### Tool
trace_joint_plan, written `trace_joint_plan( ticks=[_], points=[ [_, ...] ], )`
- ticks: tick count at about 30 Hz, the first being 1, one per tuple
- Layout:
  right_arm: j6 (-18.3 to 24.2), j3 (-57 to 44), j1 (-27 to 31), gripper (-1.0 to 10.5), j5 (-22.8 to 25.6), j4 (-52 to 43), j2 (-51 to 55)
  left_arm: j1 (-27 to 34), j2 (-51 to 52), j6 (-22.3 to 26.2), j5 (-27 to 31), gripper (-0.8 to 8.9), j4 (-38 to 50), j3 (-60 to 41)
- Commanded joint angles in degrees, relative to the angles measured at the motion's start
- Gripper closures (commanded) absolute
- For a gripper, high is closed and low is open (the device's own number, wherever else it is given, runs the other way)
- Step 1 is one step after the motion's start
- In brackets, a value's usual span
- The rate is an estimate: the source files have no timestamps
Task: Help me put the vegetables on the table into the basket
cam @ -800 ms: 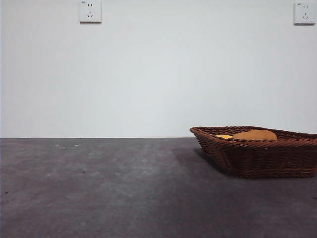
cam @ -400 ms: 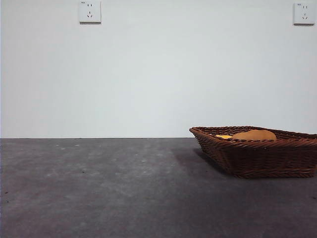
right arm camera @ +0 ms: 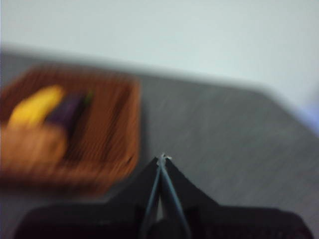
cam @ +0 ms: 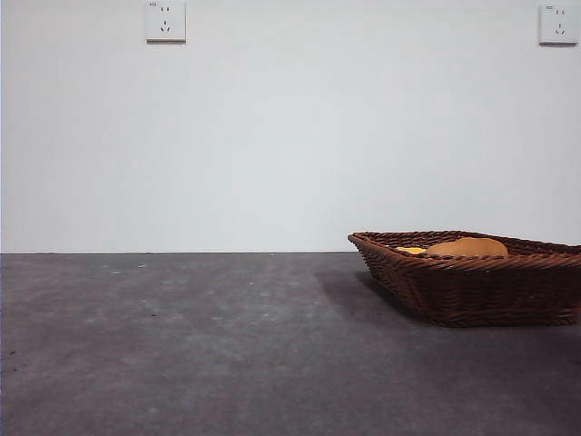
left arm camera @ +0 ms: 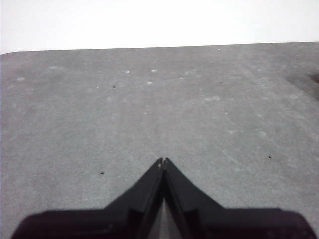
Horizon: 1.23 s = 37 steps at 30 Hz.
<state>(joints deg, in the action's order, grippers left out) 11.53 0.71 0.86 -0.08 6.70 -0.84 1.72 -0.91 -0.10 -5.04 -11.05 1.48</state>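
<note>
Potato (cam: 468,246), corn (right arm camera: 35,105) and eggplant (right arm camera: 67,110) all sit in the basket (cam: 490,291), table (cam: 182,345) bare otherwise. Looks basically done. Right gripper (right arm camera: 162,158) near the basket, left gripper (left arm camera: 163,161) over bare table, jaws together on both, holding nothing. Next is probably just parking.

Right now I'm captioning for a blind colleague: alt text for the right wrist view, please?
Blurred shot: the wicker basket holds the yellow corn, purple eggplant and brown potato. The right gripper, jaws shut and empty, sits above grey table.
</note>
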Motion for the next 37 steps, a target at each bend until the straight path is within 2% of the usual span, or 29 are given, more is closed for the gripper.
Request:
trace_joint_plan(
  ticks=[1, 37],
  points=[
    [0.3, 0.1, -1.0, 9.5, -0.5, 2.3, 0.4, 0.1, -0.3, -0.3, 0.1, 8.17, 0.4, -0.5],
    [0.2, 0.1, -0.7, 9.5, 0.2, 3.8, 0.4, 0.1, -0.4, -0.3, 0.2, 8.17, 0.4, -0.5]
  ],
)
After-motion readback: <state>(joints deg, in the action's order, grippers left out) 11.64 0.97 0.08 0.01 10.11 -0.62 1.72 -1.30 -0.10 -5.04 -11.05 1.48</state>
